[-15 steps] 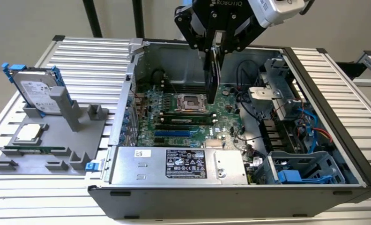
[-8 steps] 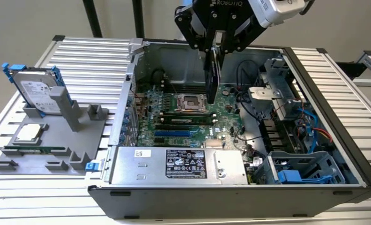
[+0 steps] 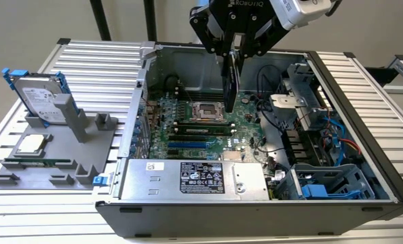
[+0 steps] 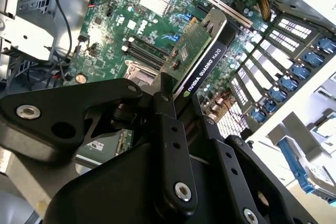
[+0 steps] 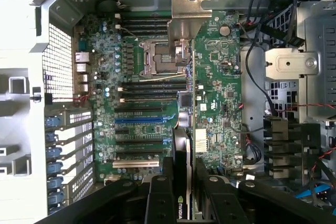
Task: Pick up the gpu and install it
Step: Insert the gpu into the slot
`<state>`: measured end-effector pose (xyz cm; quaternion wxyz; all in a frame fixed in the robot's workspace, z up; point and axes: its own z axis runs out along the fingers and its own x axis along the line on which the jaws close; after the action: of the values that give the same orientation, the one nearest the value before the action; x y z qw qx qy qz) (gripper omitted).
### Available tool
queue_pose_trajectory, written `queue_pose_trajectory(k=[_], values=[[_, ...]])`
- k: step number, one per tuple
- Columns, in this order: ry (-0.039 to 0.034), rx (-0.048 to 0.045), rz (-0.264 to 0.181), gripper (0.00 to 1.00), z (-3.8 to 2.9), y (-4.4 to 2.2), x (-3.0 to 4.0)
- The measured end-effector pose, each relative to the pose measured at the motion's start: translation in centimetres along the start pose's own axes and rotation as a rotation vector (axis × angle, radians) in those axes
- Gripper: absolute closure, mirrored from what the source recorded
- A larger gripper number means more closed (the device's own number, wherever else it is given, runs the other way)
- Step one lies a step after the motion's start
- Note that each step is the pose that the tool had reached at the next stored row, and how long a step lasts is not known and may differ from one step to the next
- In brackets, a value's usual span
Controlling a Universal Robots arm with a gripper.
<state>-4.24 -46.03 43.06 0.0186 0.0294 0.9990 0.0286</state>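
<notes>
Above the open black computer case (image 3: 384,168), the black two-finger gripper (image 3: 237,53) holds the gpu (image 3: 231,84), a flat green circuit card with a black cooler block on one face. The jaws are closed narrowly on the card's two faces, gripping one end of it.

The card hangs edge-on over the green motherboard (image 3: 188,127). In the exterior view its lower end is just beside the square silver processor socket (image 3: 207,110), on the exterior view's right. Contact with the board cannot be determined.

In the first wrist view the gpu (image 5: 185,129) extends away from the gripper (image 5: 182,178), its silver metal bracket (image 5: 190,17) at the far end. It is not seated in a slot.

The second wrist view shows the black cooler face (image 4: 207,61).

Outside the case, a silver hard drive in a blue frame (image 3: 40,96) stands on a grey fixture (image 3: 59,152).
</notes>
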Motion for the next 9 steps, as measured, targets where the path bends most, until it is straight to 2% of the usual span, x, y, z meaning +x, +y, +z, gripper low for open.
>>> queue_pose_trajectory(k=[9], values=[[0.0003, 0.0002, -0.005, 1.00, 0.00, 0.00, 0.00]])
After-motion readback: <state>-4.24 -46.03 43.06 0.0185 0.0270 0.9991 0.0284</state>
